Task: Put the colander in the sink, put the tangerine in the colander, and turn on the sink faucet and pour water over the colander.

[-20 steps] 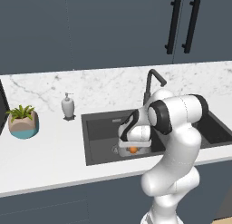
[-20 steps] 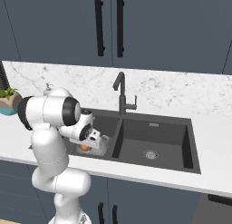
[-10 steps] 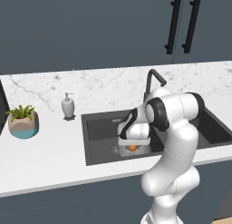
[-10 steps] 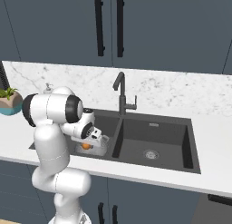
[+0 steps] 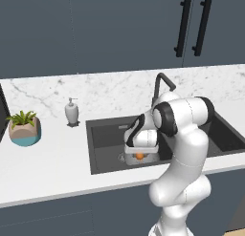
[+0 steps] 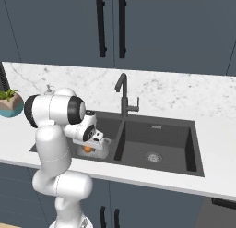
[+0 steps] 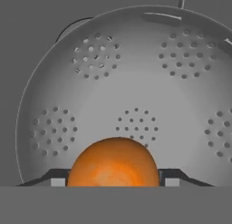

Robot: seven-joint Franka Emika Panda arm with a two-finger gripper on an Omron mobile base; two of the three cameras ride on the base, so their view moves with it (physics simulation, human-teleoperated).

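No text, label or number can be read anywhere.

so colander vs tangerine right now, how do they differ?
Colour: the colander is grey metal, the tangerine orange.
Surface: the colander is dotted with clusters of holes, the tangerine is smooth.
Size and shape: the colander is a wide open bowl, the tangerine a much smaller ball.
Role: the colander contains, the tangerine sits inside it, between the hand's fingertips.
Shared: both are round and down in the sink.
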